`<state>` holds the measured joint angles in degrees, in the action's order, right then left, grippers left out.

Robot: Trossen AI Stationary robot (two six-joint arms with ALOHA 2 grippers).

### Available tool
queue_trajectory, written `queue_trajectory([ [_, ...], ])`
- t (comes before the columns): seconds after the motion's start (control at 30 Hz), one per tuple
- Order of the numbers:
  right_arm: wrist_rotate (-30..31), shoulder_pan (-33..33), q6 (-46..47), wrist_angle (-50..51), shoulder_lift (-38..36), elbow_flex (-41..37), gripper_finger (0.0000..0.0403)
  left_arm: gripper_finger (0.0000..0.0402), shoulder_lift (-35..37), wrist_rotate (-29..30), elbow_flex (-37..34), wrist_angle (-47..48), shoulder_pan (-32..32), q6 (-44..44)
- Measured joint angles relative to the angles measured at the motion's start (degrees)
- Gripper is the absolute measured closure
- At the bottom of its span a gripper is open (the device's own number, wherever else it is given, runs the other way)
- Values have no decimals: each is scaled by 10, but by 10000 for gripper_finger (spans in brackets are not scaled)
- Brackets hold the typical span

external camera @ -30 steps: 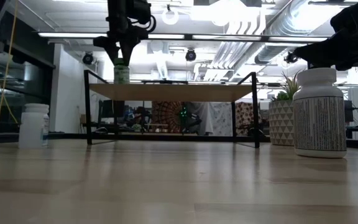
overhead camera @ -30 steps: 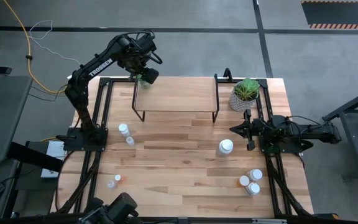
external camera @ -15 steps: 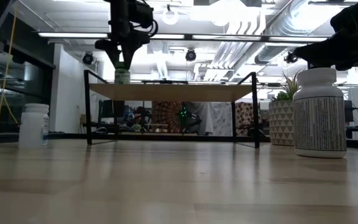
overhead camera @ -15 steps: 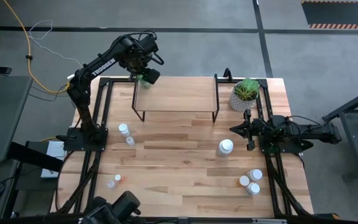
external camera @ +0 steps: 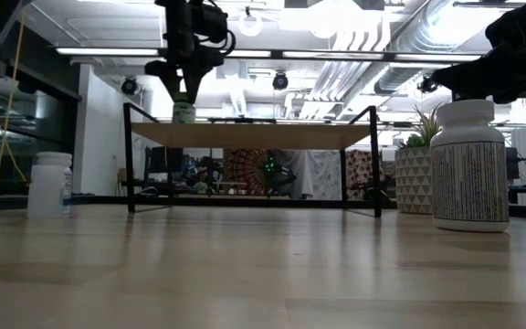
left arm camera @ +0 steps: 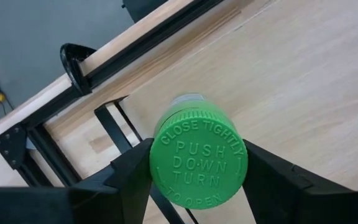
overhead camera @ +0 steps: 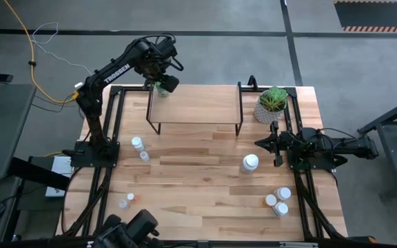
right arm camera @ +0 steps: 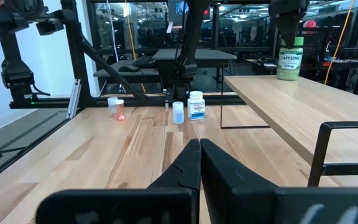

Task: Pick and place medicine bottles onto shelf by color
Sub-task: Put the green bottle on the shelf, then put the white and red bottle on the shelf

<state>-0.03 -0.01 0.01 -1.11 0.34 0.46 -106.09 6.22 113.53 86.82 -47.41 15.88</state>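
Note:
My left gripper (overhead camera: 163, 85) is over the far left corner of the shelf (overhead camera: 198, 105), a light-wood board on black legs, and is shut on a green bottle with a green cap (left arm camera: 197, 158). In the low view this bottle (external camera: 183, 112) stands upright with its base at the board's top. The right wrist view shows the bottle (right arm camera: 289, 59) under the left gripper. My right gripper (overhead camera: 257, 143) waits, shut, low over the table's right side, beside the large white bottle (overhead camera: 250, 162). My left gripper pinches the bottle by its green cap (left arm camera: 166, 146), one finger (left arm camera: 129, 177) on each side of the cap's rim. The fingers come from above, pointing down. The bottle hangs upright below them; whether its base (external camera: 183, 121) rests on the shelf board I cannot tell.
Two white bottles (overhead camera: 140, 148) stand on the table's left, two small ones (overhead camera: 127, 200) near the left near edge, and a cluster of three (overhead camera: 278, 200) at the right near side. A potted plant (overhead camera: 273, 103) stands right of the shelf. Most of the shelf board is bare.
My left gripper, still shut on the green-capped bottle, has drifted a little toward the table's right along the shelf's far left corner and sunk slightly, bringing the bottle's base down to the board.

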Motion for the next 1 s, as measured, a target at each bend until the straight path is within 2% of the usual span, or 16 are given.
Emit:
queue_trajectory([
  [0.47,0,0,0,0,0,0,402,122,-2,3,14,0,7,-11],
  [0.7,0,0,0,0,0,0,402,110,0,-4,17,2,5,-15],
  [0.83,0,0,0,0,0,0,402,110,1,-20,55,4,2,-12],
  [1.0,0,0,0,0,0,0,402,110,2,-28,145,2,4,-11],
])
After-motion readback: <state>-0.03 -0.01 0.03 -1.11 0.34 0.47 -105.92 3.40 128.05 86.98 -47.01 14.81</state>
